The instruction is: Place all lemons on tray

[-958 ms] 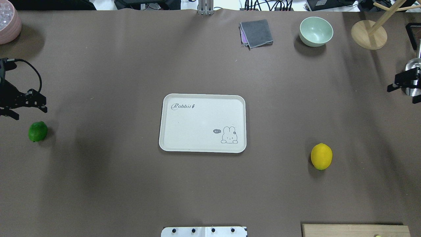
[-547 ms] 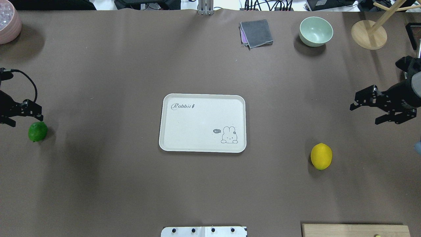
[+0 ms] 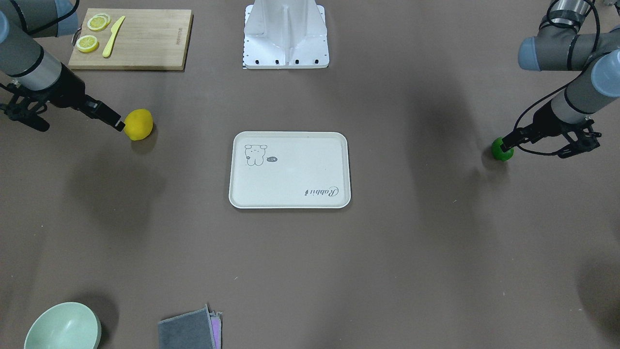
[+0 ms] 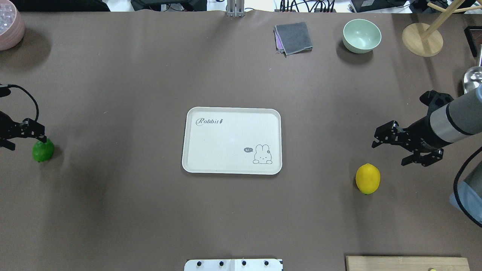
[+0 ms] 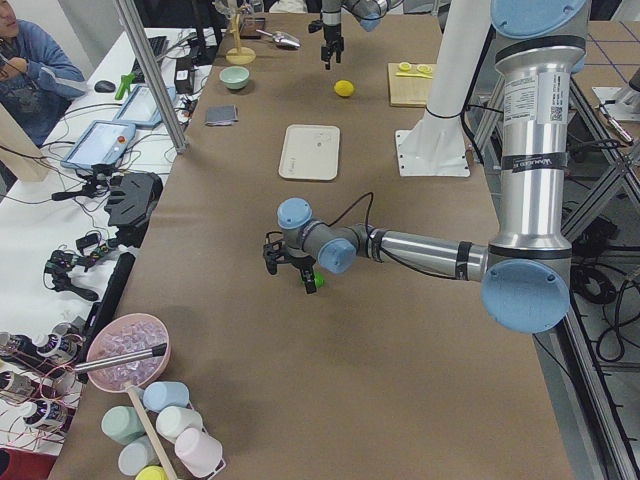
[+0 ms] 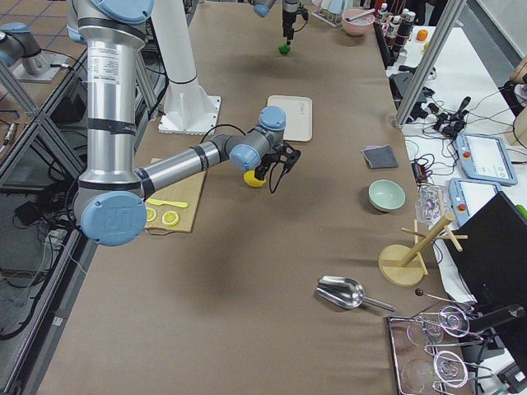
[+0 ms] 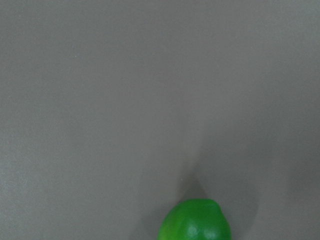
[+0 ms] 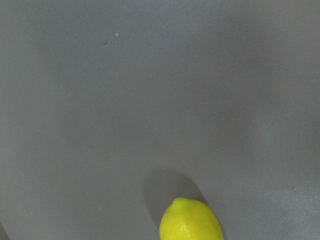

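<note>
The off-white tray point(image 4: 226, 139) lies empty at the table's middle, also in the front view point(image 3: 290, 179). The yellow lemon point(image 4: 368, 178) lies on the table to its right, seen too at the bottom of the right wrist view point(image 8: 191, 222). My right gripper point(image 4: 389, 154) is open, just beyond and right of it. The green lemon point(image 4: 43, 150) lies far left and shows at the bottom of the left wrist view point(image 7: 196, 222). My left gripper point(image 4: 25, 143) is open, one finger over the green lemon's far edge.
A green bowl point(image 4: 362, 35), a grey cloth point(image 4: 293, 37) and a wooden stand point(image 4: 422, 39) sit along the far edge. A pink bowl point(image 4: 9, 26) is far left. A cutting board point(image 3: 130, 39) with lemon slices and a knife lies near the robot base point(image 3: 286, 34).
My right arm has swung in from the right edge to beside the yellow lemon. My left gripper has moved closer to the green lemon. Lemons and tray have not moved.
</note>
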